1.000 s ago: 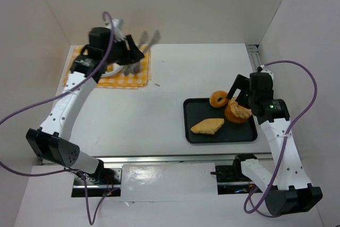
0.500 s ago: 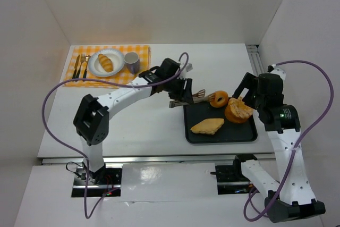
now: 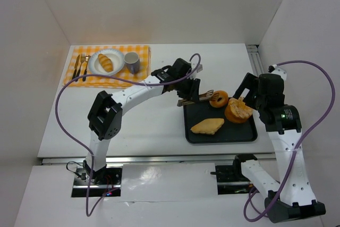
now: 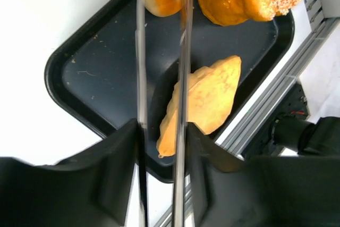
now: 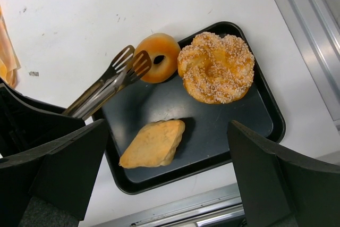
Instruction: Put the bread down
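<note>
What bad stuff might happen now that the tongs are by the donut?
The tongs in the left claw only meet the edge of the donut, so they might shove it instead of grabbing it. The donut lies at the rim of the tray, so a push might tip it off. The sugary bun sits right beside it and might get bumped.

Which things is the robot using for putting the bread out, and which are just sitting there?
For the job: the tongs in the left claw, the ring doughnut, sugary bun and flat pastry, their black tray, probably the plate.
Just lying about: cup, cutlery, checked cloth.
</note>
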Tool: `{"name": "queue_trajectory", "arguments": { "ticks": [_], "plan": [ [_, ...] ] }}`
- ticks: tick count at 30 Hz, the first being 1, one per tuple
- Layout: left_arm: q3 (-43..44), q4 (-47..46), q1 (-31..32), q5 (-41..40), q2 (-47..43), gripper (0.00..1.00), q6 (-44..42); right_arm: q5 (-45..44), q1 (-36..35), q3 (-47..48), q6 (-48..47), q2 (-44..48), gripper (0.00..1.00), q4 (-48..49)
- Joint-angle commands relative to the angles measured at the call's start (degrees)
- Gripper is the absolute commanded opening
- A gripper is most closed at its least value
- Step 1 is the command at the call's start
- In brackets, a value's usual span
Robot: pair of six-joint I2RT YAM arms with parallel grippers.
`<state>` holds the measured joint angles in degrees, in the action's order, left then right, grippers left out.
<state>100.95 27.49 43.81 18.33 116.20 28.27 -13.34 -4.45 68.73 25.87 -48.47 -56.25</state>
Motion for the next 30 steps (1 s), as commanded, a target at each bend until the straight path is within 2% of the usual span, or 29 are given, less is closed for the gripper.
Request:
{"name": "queue_trajectory", "arguments": {
  "ticks": [1, 3, 5, 9, 11, 12, 17, 20, 23, 25, 26, 30],
  "plan": [
    [2.68, -1.20, 0.48, 1.79, 0.69, 0.47, -1.64, -1.33, 0.14, 1.41, 0.06, 0.04, 1.00, -0.70],
    [3.29, -1.21, 0.48, 3.02, 1.22, 0.41, -1.64, -1.33, 0.14, 1.41, 0.06, 0.04, 1.00, -0.70],
    [4.60, -0.42, 0.48, 4.26, 1.75, 0.41, -2.34, -1.33, 0.14, 1.41, 0.06, -0.49, 1.00, -0.70],
    [6.45, 1.69, 0.48, 5.40, 2.36, 0.22, -3.49, -1.33, 0.14, 1.41, -0.47, -1.01, 1.00, -0.18],
    [6.46, 2.40, -0.12, 6.27, 0.61, 0.05, -3.49, -1.33, 0.14, 1.93, -0.47, -1.01, 1.00, -0.18],
    [6.46, 2.92, -0.91, 7.07, -0.44, 0.01, -3.49, -1.33, 0.14, 1.93, -0.47, -1.01, 1.00, -0.18],
    [5.23, 3.98, -6.88, 8.39, -9.22, 0.00, -3.49, -1.86, 0.14, 1.93, -0.47, -1.01, 1.00, -0.18],
    [0.67, 3.98, -16.78, 9.53, -17.99, 0.00, -2.26, -1.86, 0.14, 1.93, -0.47, -1.01, 1.00, -0.18],
    [-1.89, 3.98, -23.75, 12.25, -21.89, 0.00, -1.73, -1.34, 0.14, 1.93, -0.47, -1.01, 1.00, 0.96],
    [-3.12, 4.50, -32.43, 13.14, -24.25, 0.00, -1.73, -0.81, 0.14, 1.93, -0.47, -1.54, 1.00, 0.97],
    [-3.12, 4.51, -32.47, 12.44, -24.79, 0.00, -1.73, -0.81, 0.14, 1.41, -0.47, -1.54, 1.00, 1.49],
    [-5.40, 6.18, -44.65, 5.85, -26.20, 0.00, 0.73, -0.28, 0.14, 1.41, -0.47, -1.54, 1.00, 1.49]
  ]
}}
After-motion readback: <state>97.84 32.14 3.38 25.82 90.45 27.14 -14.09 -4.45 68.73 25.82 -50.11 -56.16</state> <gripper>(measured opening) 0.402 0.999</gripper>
